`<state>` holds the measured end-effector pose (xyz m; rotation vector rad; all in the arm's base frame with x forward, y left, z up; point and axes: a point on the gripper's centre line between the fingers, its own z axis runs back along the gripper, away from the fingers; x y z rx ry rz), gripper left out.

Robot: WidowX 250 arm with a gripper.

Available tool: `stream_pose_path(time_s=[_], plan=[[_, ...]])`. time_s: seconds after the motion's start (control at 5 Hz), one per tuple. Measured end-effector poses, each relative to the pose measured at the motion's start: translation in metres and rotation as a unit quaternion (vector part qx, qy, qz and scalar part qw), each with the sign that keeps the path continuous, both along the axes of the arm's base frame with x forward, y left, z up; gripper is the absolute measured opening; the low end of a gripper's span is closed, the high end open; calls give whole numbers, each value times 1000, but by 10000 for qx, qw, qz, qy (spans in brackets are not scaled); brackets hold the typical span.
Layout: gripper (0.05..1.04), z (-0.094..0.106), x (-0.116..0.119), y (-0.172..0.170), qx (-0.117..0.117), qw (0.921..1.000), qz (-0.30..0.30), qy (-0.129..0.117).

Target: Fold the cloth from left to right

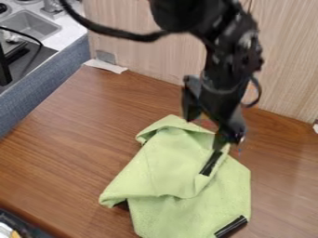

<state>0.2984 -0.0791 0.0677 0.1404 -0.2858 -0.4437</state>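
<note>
The black gripper (210, 128) hangs over the upper right edge of the green cloth (171, 162), open, with its two fingers apart. Its right finger is down close to the cloth's edge, beside the upper end of a black strip (211, 162) on the fabric; whether they touch I cannot tell. The cloth lies partly folded and wrinkled, with one layer over another and a turned-over edge at the top. Another black strip (231, 226) is at its lower right corner.
The brown wooden table (74, 144) extends around the cloth. Pale wooden panels (146, 39) stand behind it. A grey sink (31, 24) is at the upper left, beyond a blue-grey side wall (46, 86). A dark object (22, 225) is at the lower left corner.
</note>
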Motion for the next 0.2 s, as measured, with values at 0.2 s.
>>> stream_pose_path(time_s=[0.2], plan=[[1001,4,-7,4,81,9997,170,177]])
